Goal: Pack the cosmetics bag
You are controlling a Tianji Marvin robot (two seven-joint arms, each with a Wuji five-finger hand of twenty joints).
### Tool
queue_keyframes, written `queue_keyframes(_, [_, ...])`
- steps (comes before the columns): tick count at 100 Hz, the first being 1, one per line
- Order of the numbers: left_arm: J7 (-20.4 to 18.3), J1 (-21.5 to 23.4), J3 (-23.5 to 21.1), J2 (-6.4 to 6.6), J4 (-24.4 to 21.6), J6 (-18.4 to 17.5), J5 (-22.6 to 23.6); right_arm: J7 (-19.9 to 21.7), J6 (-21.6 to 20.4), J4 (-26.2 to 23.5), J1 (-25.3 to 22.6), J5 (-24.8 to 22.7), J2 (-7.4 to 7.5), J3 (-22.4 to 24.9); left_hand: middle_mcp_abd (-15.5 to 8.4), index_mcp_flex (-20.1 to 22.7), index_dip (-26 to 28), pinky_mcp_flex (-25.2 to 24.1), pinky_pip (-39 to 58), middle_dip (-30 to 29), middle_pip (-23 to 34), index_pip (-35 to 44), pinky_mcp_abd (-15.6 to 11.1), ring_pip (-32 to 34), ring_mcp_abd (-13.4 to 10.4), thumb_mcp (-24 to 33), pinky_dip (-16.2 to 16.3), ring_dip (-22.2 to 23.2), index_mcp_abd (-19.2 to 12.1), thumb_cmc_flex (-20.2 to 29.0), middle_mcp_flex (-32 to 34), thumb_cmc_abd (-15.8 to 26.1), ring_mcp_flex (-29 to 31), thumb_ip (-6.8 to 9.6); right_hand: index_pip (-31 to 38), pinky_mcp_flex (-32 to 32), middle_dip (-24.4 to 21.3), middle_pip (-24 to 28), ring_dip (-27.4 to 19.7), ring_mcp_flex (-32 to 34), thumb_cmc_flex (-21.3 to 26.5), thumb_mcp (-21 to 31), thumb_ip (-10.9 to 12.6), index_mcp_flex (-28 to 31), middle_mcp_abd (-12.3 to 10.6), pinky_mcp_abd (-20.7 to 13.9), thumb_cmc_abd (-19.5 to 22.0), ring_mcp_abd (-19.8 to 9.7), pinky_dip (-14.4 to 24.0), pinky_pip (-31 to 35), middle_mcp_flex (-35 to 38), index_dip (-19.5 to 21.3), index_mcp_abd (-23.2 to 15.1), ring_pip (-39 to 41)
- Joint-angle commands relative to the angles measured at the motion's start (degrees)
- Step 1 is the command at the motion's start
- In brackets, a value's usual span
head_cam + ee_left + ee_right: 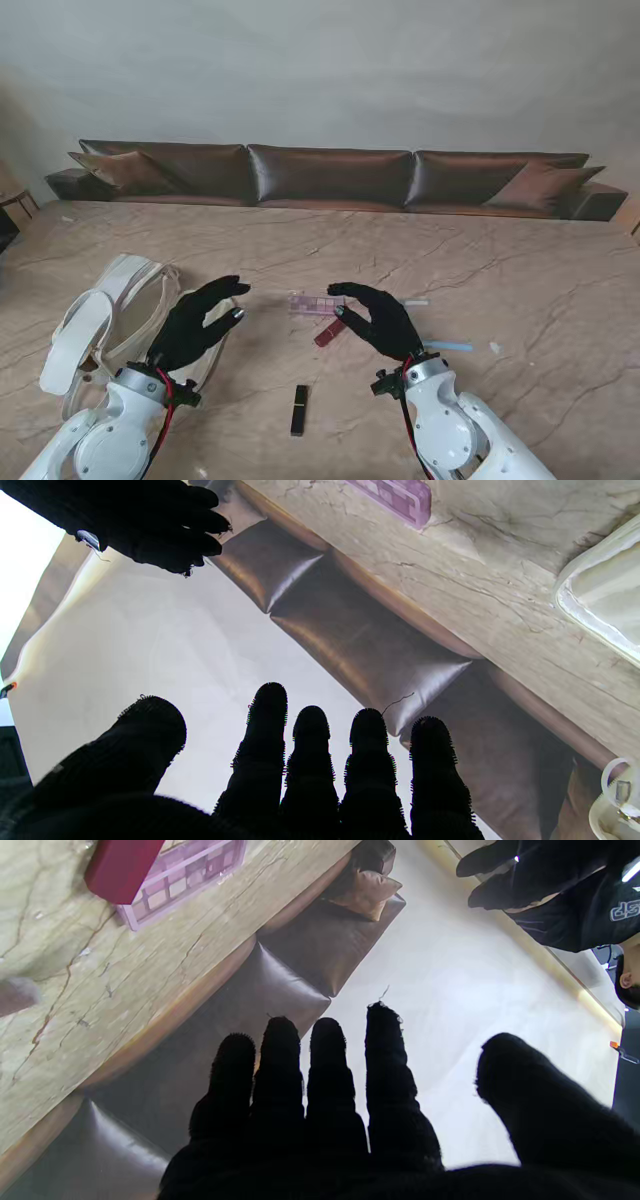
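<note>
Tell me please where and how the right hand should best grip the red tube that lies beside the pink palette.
Probably across the middle of the red tube, pinched on its two long sides, coming down from above. It lies flat on the table, one end close to the pink palette, so that end is crowded. The right hand hovers open just beside it.

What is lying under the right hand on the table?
Under the right hand, one end of the red tube shows, beside the pink palette. The hand holds nothing. Whether anything more lies beneath its palm cannot be seen: the hand covers that spot.
</note>
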Motion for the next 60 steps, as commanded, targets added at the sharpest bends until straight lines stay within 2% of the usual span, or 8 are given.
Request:
queue_keyframes(1, [-0.55,0.16,0.28,-0.04,0.21,-0.14,-0.24,1.14,-0.33,-0.5,-0.54,0.58,0.22,0.05,-0.29,0.38,0.88,-0.03,1.03,0.09,0.13,1.62,-1.16,-0.05,-0.86,-0.45,0.73,0.23,-1.59,-1.27,0.96,1.83,0.67,1.1,0.38,-0.73,0.33,1.49,0.08,0.37,-0.86,0.78,-0.16,-0.52,-0.9,-1.09,-0.67,-2.07,-0.83,0.49,-0.14,-0.44,-1.38,0.32])
queue_keyframes(21, [-0.34,0.16,0.57,-0.03,0.65,-0.18,0.1,0.15,-0.69,0.44,-0.71,0.81,-0.04,-0.46,-0.21,0.19,1.0,-0.08,0.98,0.16,0.11,1.76,-1.48,-0.04,-0.84,-0.25,0.65,0.26,-1.55,-1.3,1.12,1.67,0.86,1.1,0.42,-0.6,0.34,1.6,0.12,0.59,-0.74,0.85,-0.14,-0.4,-0.73,-0.88,-0.79,-1.91,-1.12,0.66,0.18,-0.48,-1.31,0.29])
queue_keyframes(42, [-0.36,0.9,-0.4,0.16,-1.09,0.26,2.01,0.68,-0.66,-1.63,-2.24,-0.25,0.37,0.85,-0.3,0.6,1.11,0.0,0.91,0.3,0.33,1.99,-1.65,0.03,-1.27,0.3,0.57,0.27,-1.74,-0.87,1.47,1.33,1.05,1.12,0.41,-0.55,0.35,1.64,0.17,0.7,-0.8,0.84,-0.19,-0.37,-0.73,-0.83,-0.73,-1.94,-1.31,0.75,0.21,-0.51,-1.35,0.29])
queue_keyframes(60, [0.66,1.5,-2.19,0.18,-3.2,2.59,4.83,1.23,-0.87,-2.57,-3.05,-1.02,0.66,2.15,-0.15,0.65,1.27,-0.58,0.75,0.44,0.59,2.23,-2.15,0.19,-1.13,1.67,0.5,0.33,-1.57,-0.74,1.62,0.28,1.05,1.02,0.44,-0.47,0.44,1.84,0.24,0.81,-0.72,0.8,-0.19,-0.39,-0.76,-0.67,-0.71,-1.88,-1.44,0.87,0.3,-0.52,-1.3,0.29])
